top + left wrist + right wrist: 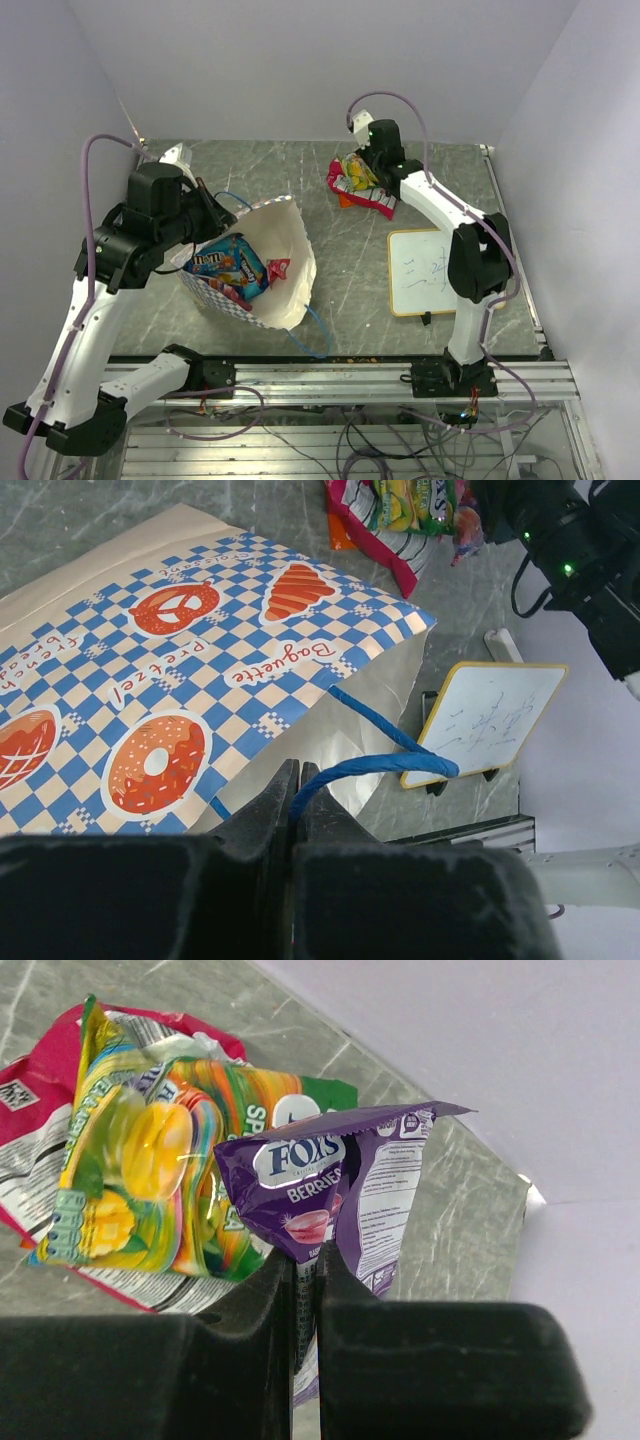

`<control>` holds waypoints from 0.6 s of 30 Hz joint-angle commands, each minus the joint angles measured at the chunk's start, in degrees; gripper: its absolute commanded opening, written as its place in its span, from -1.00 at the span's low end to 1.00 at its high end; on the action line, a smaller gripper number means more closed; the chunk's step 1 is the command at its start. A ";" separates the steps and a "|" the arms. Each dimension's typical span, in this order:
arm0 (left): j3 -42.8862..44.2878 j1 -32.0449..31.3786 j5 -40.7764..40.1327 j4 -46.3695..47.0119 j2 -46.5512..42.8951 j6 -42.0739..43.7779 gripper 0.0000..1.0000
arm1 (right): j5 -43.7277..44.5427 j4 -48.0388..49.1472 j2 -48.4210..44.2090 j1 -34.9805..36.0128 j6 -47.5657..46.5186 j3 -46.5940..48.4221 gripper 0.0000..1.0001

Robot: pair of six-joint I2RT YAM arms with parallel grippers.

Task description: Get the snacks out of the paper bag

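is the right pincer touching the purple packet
Touching. The right wrist view shows the right pincer shut on the purple packet at its bottom edge.

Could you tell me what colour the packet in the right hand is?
The packet is purple with white lettering, clearest in the right wrist view.

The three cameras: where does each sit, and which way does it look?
Top external: fixed above and behind the arms, looking down on the table; both arms show.
Left wrist: on the left arm, looking past the left hand, shut on the blue handle of the paper bag.
Right wrist: on the right arm, looking past the right hand, shut on the purple packet.
Shared: top and left wrist both show the writing board.
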 commanded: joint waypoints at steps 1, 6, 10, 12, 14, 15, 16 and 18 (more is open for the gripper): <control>1.65 -0.44 -0.50 -1.76 -0.76 1.63 -0.86 | 1.84 2.48 2.86 -0.18 -4.77 5.66 -1.00; -1.98 -0.44 0.95 0.33 -2.67 0.71 -0.86 | 0.93 0.62 8.36 0.53 -6.58 11.96 -1.00; -3.62 -0.45 1.38 2.13 -2.59 1.27 -0.86 | -0.20 0.18 12.55 1.05 -9.84 16.41 -1.00; -3.49 -0.44 1.96 2.93 -1.51 1.81 -0.86 | -0.74 -1.05 14.47 1.21 -10.87 18.86 -1.00; -2.10 -0.40 2.08 2.91 -0.05 2.01 -0.86 | -0.83 -3.21 16.01 1.38 -10.86 20.57 -1.00; -1.43 -0.43 1.99 3.07 0.37 2.03 -0.86 | -1.17 -3.59 16.21 1.45 -11.01 20.30 -1.00; -0.89 -0.44 1.94 3.15 0.66 1.93 -0.86 | -1.57 -2.58 16.14 1.43 -11.35 19.25 -1.00; -1.48 -0.45 2.19 3.81 0.18 1.47 -0.86 | -2.50 -0.25 16.08 1.43 -12.29 16.75 -1.00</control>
